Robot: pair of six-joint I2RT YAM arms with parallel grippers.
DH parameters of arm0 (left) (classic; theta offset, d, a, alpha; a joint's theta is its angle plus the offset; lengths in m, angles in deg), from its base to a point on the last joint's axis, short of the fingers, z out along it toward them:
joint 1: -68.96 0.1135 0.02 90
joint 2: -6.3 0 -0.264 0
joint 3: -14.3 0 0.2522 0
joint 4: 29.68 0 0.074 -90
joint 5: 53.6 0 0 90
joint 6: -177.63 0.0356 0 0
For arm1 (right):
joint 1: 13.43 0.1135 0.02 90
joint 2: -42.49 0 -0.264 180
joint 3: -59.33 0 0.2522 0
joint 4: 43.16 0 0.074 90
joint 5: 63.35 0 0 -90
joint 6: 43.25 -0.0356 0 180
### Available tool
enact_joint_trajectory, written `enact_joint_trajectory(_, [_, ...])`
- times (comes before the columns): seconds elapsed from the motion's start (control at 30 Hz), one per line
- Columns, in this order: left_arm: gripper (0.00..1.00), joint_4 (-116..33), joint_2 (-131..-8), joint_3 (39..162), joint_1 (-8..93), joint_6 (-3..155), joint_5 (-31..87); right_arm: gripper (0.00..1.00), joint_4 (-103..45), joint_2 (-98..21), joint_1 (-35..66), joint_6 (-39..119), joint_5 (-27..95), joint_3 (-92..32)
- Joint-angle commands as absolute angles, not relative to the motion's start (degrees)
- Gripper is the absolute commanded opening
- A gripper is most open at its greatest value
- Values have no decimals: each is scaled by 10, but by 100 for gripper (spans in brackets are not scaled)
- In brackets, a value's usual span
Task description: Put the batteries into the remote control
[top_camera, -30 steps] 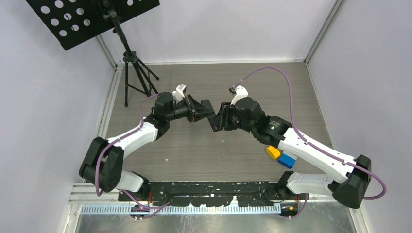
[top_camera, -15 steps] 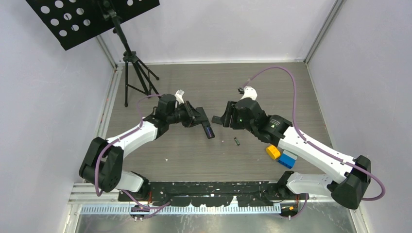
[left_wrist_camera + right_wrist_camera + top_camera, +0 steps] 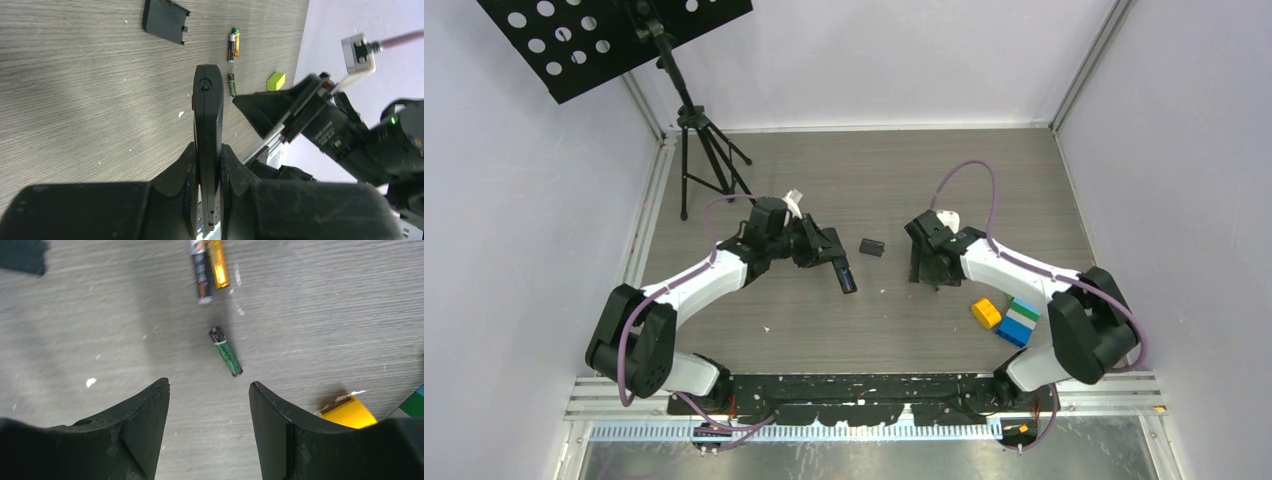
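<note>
My left gripper (image 3: 207, 150) is shut on the black remote control (image 3: 208, 107) and holds it edge-on above the table; both also show in the top view, the gripper (image 3: 826, 252) and the remote (image 3: 847, 279). The remote's black battery cover (image 3: 872, 247) lies loose on the table (image 3: 165, 20). A gold cell and a black cell (image 3: 209, 264) lie side by side, with a dark green battery (image 3: 226, 351) near them. My right gripper (image 3: 209, 385) is open and empty, pointing down just short of the green battery; it also shows in the top view (image 3: 927, 272).
A yellow block (image 3: 986, 313) and a blue-and-green block (image 3: 1018, 322) sit right of the batteries. The yellow block (image 3: 349, 412) is close to my right finger. A black music stand on a tripod (image 3: 699, 150) stands at the back left. Walls enclose the table.
The two grippers were together at the remote and have drawn apart. The cover now lies on the table. My right arm has pulled back and swung down over the batteries.
</note>
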State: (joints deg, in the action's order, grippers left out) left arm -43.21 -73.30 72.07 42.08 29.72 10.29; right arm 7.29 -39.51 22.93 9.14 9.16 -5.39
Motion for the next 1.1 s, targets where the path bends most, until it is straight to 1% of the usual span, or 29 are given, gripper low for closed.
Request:
enact_joint_trajectory(0.0, [0, -429, -712, 730, 425, 318, 95, 65, 29, -422, 187, 108, 79, -62])
enact_joint_trajectory(0.13, [0, -431, -711, 727, 429, 322, 93, 63, 4, -465, 151, 116, 93, -72])
enact_joint_trajectory(0.27, [0, -433, -711, 726, 433, 323, 88, 53, -6, -496, 125, 115, 119, -78])
enact_joint_trajectory(0.37, [0, -433, -710, 725, 436, 324, 84, 40, -3, -500, 118, 110, 126, -77])
enact_joint_trajectory(0.5, [0, -433, -710, 724, 437, 324, 83, 18, 15, -499, 118, 92, 122, -78])
enact_joint_trajectory(0.57, [0, -432, -709, 724, 437, 323, 84, 10, 27, -498, 118, 72, 120, -76])
enact_joint_trajectory(0.6, [0, -431, -709, 724, 437, 322, 84, 8, 30, -497, 118, 58, 121, -75])
enact_joint_trajectory(0.7, [0, -430, -707, 724, 437, 321, 84, 4, 27, -484, 118, -10, 128, -55])
enact_joint_trajectory(0.8, [0, -427, -701, 721, 437, 320, 86, 1, -7, -461, 126, -100, 149, -17])
enact_joint_trajectory(0.97, [0, -421, -675, 709, 437, 330, 93, 0, -3, -442, 205, -269, 108, 1])
enact_joint_trajectory(1.07, [0, -408, -643, 687, 437, 352, 107, 0, -1, -441, 244, -393, 103, 12])
